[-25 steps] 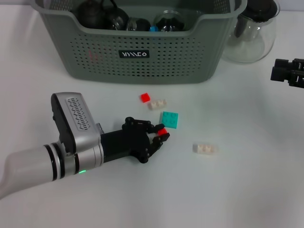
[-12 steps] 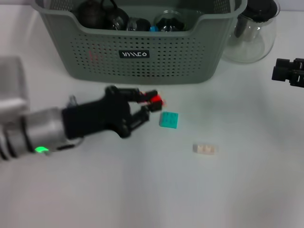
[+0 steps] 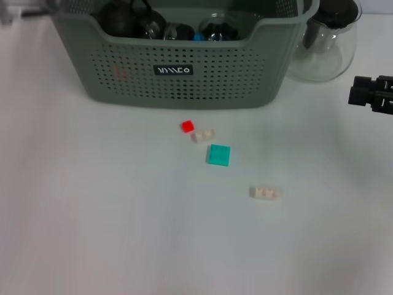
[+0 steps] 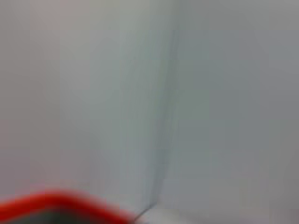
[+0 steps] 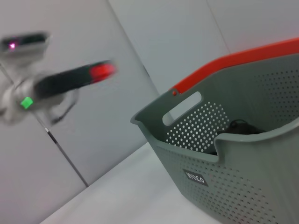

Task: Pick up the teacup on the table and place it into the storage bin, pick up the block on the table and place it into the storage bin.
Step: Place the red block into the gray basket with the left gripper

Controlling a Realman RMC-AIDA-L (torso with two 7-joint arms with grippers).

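The jaws on the left arm (image 5: pixel 70 81), blurred at upper left, hid whether they gripped firmly, so the red thing (image 5: pixel 102 72) at their tip could drop short of the bin (image 5: pixel 243 154).

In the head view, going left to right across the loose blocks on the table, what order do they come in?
Red block → white block beside it → teal block → second white block, all lying in front of the storage bin.

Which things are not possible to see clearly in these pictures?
- Left gripper: right wrist view, motion-blurred; grip unreadable; outside the head view.
- Right gripper: head view, cut by the edge.
- Storage bin contents: head view, hidden by the front wall and top edge.
- Left wrist view: blurred wall and a red edge only.
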